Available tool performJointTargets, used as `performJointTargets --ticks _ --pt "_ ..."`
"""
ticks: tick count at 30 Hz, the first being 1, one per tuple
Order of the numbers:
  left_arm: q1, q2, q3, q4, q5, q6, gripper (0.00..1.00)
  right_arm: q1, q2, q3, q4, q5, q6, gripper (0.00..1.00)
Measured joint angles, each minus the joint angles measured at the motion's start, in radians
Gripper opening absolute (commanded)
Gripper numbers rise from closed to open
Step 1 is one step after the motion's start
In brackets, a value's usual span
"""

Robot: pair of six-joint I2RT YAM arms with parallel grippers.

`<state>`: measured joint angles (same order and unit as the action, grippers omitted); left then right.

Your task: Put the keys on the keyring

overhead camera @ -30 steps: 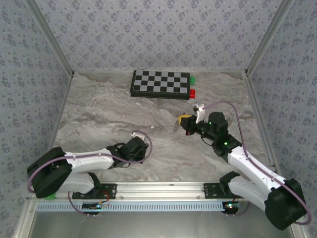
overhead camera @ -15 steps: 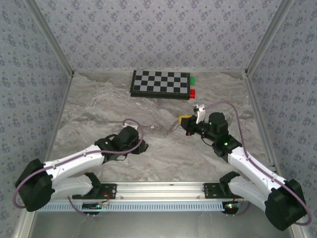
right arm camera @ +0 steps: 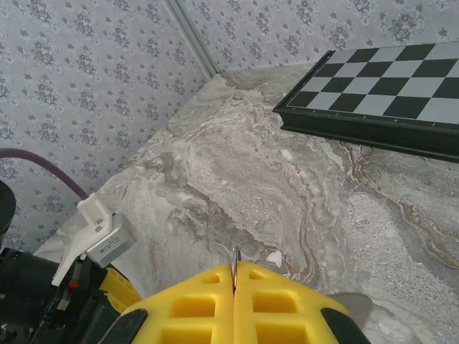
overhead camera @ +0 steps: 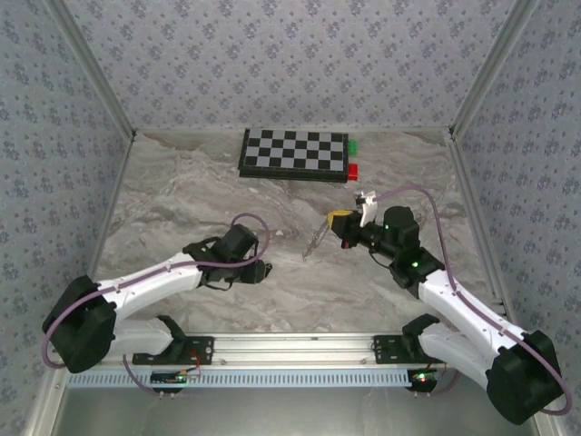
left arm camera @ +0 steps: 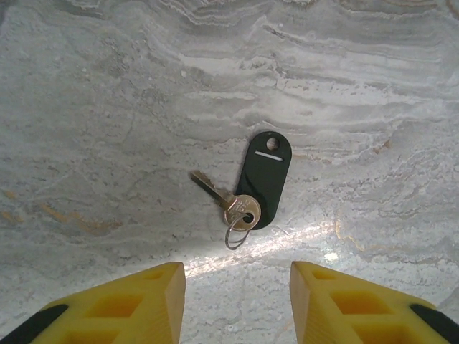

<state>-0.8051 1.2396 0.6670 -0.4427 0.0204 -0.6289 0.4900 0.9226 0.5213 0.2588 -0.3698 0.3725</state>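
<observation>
A checkerboard (overhead camera: 293,154) lay on the marbled surface (overhead camera: 182,204). A green block (overhead camera: 353,145) and red block (overhead camera: 353,170) sat at its right end.

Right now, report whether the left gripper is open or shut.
Open: the left gripper has its yellow fingers apart, marble table showing between them.

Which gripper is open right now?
The left gripper, jaws spread apart, facing the key; the right gripper is clamped shut on the keyring.

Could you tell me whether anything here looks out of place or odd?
Nothing stands out: the key lies flat on the table, its head overlapping a black tag, and the right hand grips the keyring.
</observation>
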Motion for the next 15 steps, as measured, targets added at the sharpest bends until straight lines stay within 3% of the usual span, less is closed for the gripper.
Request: performJointTargets --ticks 15 --pt "0.062 0.120 -0.001 0.085 0.156 0.012 0.35 0.000 0.000 -0.001 0.000 0.000 0.000 0.00"
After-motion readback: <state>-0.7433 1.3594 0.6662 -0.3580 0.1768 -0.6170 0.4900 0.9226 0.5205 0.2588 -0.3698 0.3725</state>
